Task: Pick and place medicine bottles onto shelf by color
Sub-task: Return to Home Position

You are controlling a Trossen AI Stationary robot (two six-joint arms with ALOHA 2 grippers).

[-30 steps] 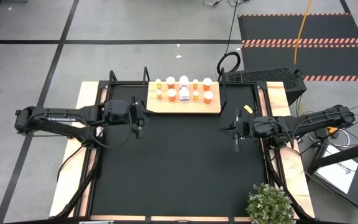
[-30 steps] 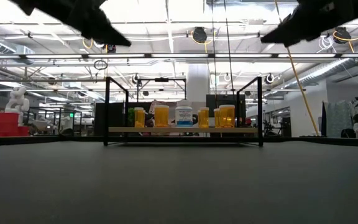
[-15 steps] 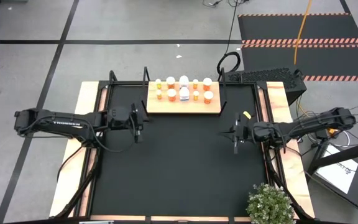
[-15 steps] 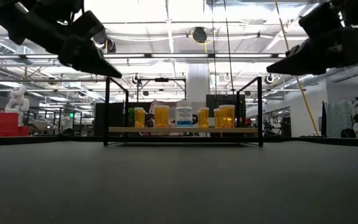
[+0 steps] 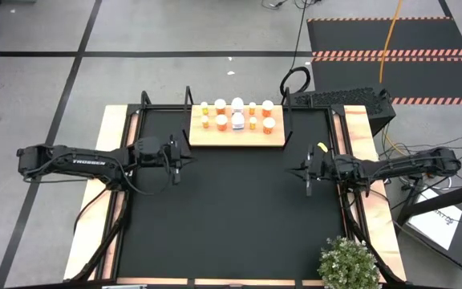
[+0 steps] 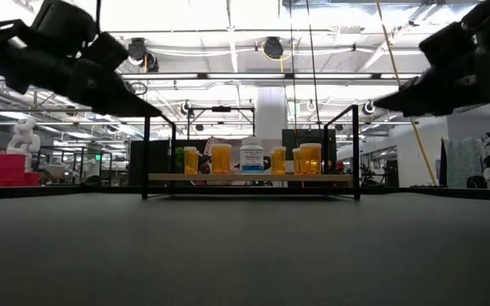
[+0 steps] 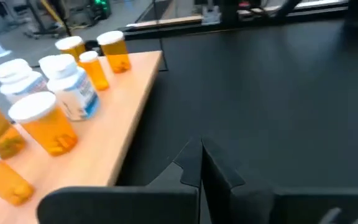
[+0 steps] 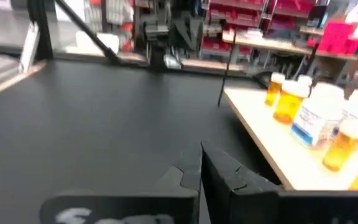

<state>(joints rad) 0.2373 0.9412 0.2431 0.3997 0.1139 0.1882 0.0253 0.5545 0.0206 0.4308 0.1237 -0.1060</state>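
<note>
Several medicine bottles (image 5: pixel 237 115) with white caps, most orange, some larger and white, stand upright on the light-wood shelf (image 5: pixel 237 136) at the table's far middle. They also show on the shelf (image 6: pixel 250 178) in the low view. My left gripper (image 5: pixel 180 157) is shut and empty, above the black mat to the left of the shelf's near corner. My right gripper (image 5: pixel 303 170) is shut and empty, to the right of the shelf and nearer. In the left wrist view the bottles (image 7: pixel 55 106) stand close by; the right wrist view shows bottles (image 8: pixel 309 115) too.
Black metal uprights (image 6: pixel 146 153) stand at the shelf's ends. A black frame (image 5: pixel 135 120) borders the mat, with pale wooden strips (image 5: pixel 95 201) at the table's sides. A potted plant (image 5: pixel 348 262) stands at the near right corner. Bare black mat (image 5: pixel 231 217) lies in front of the shelf.
Both arms have sunk toward the table and drawn back a little toward their own sides. My left gripper has closed its fingers on nothing. The bottles and the shelf have kept still.
</note>
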